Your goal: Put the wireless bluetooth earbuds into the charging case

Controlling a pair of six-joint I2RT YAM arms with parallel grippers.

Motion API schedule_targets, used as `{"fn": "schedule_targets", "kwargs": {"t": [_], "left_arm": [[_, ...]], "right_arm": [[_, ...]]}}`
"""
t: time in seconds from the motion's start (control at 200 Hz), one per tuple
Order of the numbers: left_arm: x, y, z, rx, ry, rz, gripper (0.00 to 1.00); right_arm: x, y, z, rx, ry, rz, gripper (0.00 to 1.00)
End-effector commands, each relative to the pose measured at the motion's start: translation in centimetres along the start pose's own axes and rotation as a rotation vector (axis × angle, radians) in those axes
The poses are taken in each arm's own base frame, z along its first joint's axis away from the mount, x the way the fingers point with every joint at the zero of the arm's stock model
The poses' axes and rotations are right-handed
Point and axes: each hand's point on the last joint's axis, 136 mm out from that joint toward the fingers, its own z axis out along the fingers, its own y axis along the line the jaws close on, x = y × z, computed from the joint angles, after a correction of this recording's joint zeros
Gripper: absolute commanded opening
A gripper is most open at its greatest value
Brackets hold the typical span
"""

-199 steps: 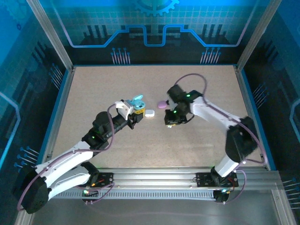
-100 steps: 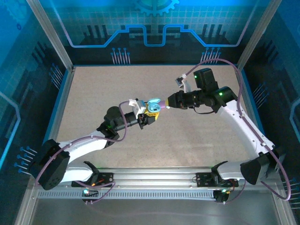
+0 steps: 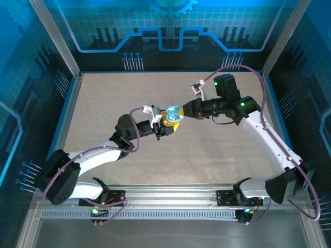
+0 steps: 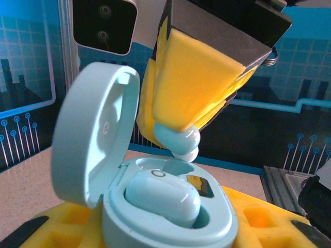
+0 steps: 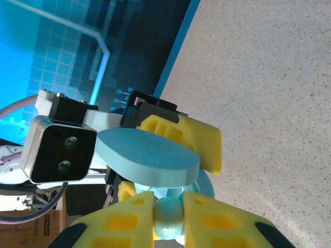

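Earbud, light blue, is pinched between the pads of my right hand and hangs just above the open charging case — its tip is close to the empty socket but not yet seated. A second bud already sits in the other socket. My left hand grips the case over the middle of the counter. I judge this to be the insertion step — next I must line the bud up with the free well, lower it gently, then let go.
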Motion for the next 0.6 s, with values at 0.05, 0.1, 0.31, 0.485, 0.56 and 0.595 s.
{"fn": "schedule_targets", "kwargs": {"t": [0.05,0.1,0.31,0.485,0.56,0.595], "left_arm": [[-1.7,-0.8,0.5,0.053,-0.043,0.021,0.3],[-1.7,-0.8,0.5,0.054,-0.043,0.019,0.3],[-2.0,-0.9,0.6,0.064,-0.046,0.017,0.3],[-2.0,-0.8,0.6,0.059,-0.047,0.01,0.3],[-2.0,-0.6,0.6,0.047,-0.048,0.007,0.3],[-2.0,-0.6,0.6,0.045,-0.049,0.006,0.3]], "right_arm": [[-0.4,0.5,0.1,-0.033,-0.009,-0.001,0.19],[-0.4,0.5,0.2,-0.032,-0.006,0.002,0.19],[-0.5,0.4,0.8,-0.033,-0.001,0.007,0.19],[-0.5,0.4,1.4,-0.028,0.011,0.007,0.19],[-0.4,0.4,1.5,-0.024,0.013,0.004,0.19],[-0.4,0.2,1.5,-0.011,0.012,0.003,0.19]]}}
